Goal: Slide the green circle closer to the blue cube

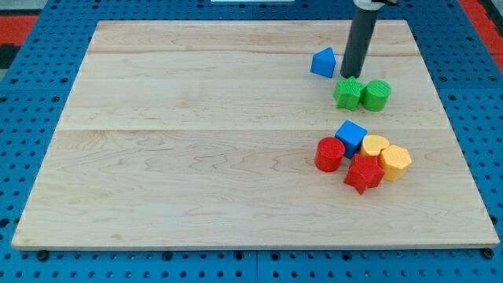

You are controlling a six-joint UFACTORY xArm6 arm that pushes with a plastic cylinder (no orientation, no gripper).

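The green circle (376,94) sits at the view's upper right, touching a green star-shaped block (347,93) on its left. The blue cube (350,137) lies below them, in a cluster of blocks. My tip (347,76) is just above the green star block, up and to the left of the green circle, and right of a blue triangle (323,62). The rod rises from the tip to the view's top edge.
A red cylinder (329,154), a red star (363,173) and two yellow blocks (376,145) (394,162) crowd around the blue cube. The wooden board (196,141) lies on a blue pegboard; its right edge is near the cluster.
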